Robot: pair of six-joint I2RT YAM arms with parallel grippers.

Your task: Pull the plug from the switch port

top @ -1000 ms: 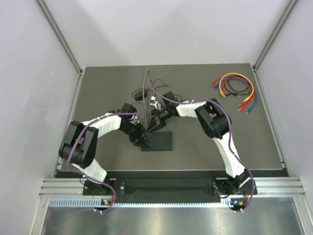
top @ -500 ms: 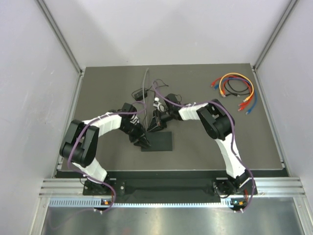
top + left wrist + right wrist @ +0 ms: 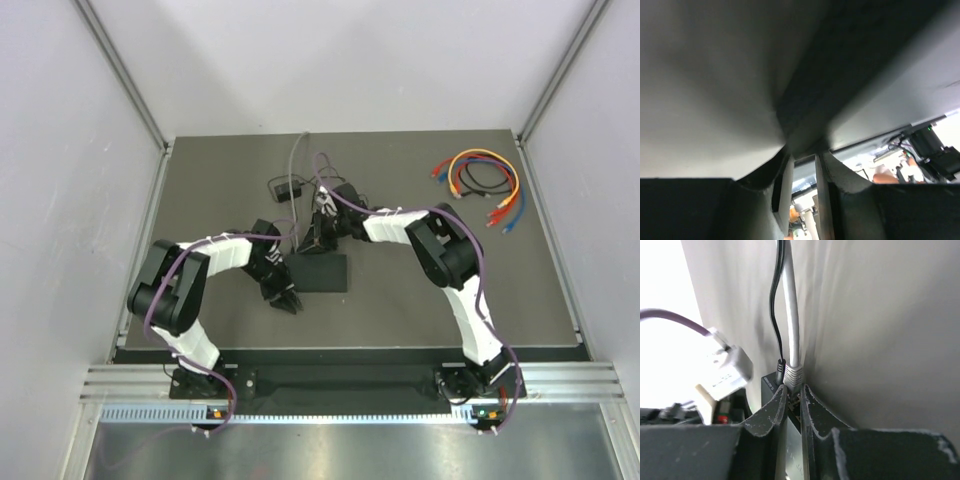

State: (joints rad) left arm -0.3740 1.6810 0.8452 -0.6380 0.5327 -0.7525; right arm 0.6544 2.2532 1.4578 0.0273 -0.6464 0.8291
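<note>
The switch (image 3: 321,272) is a flat black box lying on the dark mat at mid-table. A grey plug (image 3: 794,375) on a grey cable (image 3: 791,315) sits in a port on its far edge, beside a thin black power lead (image 3: 780,364). My right gripper (image 3: 313,243) is at that far edge; in the right wrist view it (image 3: 794,388) is closed narrowly on the base of the plug, above the switch body (image 3: 769,384). My left gripper (image 3: 286,300) rests on the mat just off the switch's near left corner, and it (image 3: 804,158) is partly open with nothing between the fingers.
A black power adapter (image 3: 286,189) with its lead lies behind the switch. A coil of orange, red, blue and black patch cables (image 3: 485,185) lies at the back right. The grey cable (image 3: 298,160) runs to the back edge. White walls enclose the mat.
The switch has slid away from the arms and turned slightly, following my right gripper as it drew back. My left gripper has come off the switch's left edge onto the mat.
</note>
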